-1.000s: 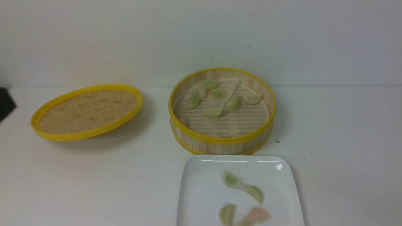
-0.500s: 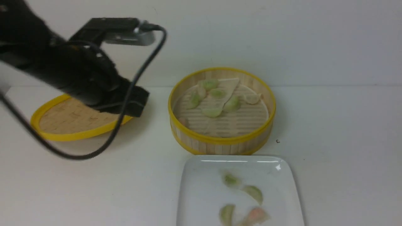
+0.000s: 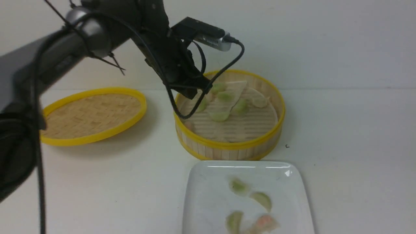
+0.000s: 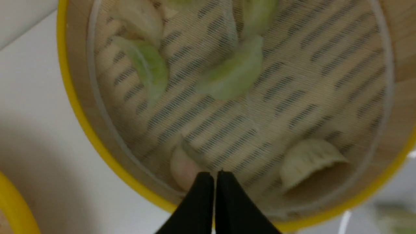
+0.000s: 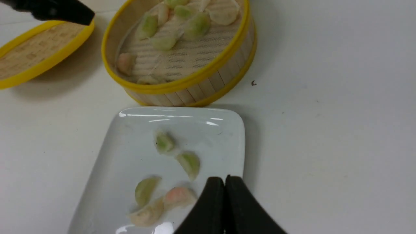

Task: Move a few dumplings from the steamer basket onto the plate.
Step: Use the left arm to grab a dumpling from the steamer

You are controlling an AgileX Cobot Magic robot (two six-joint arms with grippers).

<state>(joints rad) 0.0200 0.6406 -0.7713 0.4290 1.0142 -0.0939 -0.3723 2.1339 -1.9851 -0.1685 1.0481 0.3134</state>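
Left jaws closed above the dumpling basket

The left gripper (image 4: 215,177) is hovering over the left side of the bamboo steamer basket (image 3: 229,152), jaws pressed together. The right gripper's (image 5: 225,178) jaws are also pressed together, pointing toward the white plate (image 3: 208,195).

In the basket, a pale green crescent dumpling (image 3: 219,116) is lying with its long axis running left to right, its curved edge facing the plate. On the plate, one green dumpling (image 3: 262,200) is slanting from far left to near right; another (image 3: 234,221) is pointing nearly straight front to back. A whitish dumpling (image 5: 148,213) is angling from near left to far right.
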